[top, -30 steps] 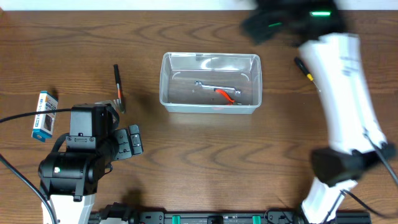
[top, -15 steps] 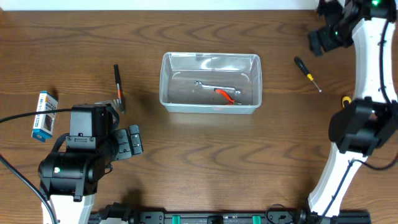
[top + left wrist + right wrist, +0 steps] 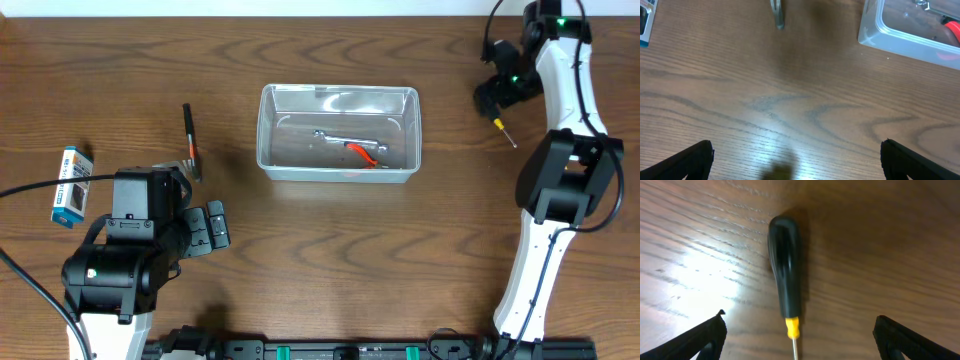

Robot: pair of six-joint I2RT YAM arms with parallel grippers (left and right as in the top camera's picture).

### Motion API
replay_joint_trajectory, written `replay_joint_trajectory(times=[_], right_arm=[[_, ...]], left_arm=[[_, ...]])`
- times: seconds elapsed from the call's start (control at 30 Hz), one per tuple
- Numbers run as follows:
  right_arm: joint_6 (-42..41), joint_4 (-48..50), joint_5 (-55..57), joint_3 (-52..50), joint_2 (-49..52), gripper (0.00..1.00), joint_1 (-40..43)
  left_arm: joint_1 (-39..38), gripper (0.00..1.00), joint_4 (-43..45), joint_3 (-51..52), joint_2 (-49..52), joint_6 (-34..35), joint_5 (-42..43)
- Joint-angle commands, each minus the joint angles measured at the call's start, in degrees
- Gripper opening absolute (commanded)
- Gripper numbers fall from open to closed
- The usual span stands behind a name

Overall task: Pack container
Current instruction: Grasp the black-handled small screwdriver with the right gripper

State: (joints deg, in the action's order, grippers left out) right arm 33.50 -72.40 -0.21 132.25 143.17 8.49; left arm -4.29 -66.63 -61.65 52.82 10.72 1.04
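1 top-down, 2 close wrist views

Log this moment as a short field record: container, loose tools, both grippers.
container: clear tub, centre of the table
inside: silver wrench, red-handled tool
outside, right: black-handled screwdriver, lying on the table
outside, left: black-handled tool, blue-and-white box
right gripper: open, over the screwdriver, fingers either side
left gripper: open, over the table, holding nothing

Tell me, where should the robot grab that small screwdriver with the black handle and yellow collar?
By the black handle of the screwdriver, coming straight down from above with the open right gripper straddling its width. It lies flat on the wooden table; the handle is the thickest part.
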Motion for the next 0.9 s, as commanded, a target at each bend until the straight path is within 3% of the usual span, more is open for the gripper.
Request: replay_joint_trajectory(times=[0.0, 0.63, 0.87], right_arm=[[1.05, 0.15, -0.44, 0.28, 2.05, 0.95, -0.48], [1.09, 0.24, -5.88, -0.13, 6.25, 0.92, -0.7], [1.07, -0.02, -5.88, -0.42, 6.97, 0.85, -0.7]], left_arm=[[-0.28, 0.98, -0.17, -0.94, -0.09, 0.57, -0.66], [-0.28, 0.98, -0.17, -0.94, -0.09, 0.57, -0.66], [-0.28, 0.98, -0.2, -0.94, -0.09, 0.57, -0.66]])
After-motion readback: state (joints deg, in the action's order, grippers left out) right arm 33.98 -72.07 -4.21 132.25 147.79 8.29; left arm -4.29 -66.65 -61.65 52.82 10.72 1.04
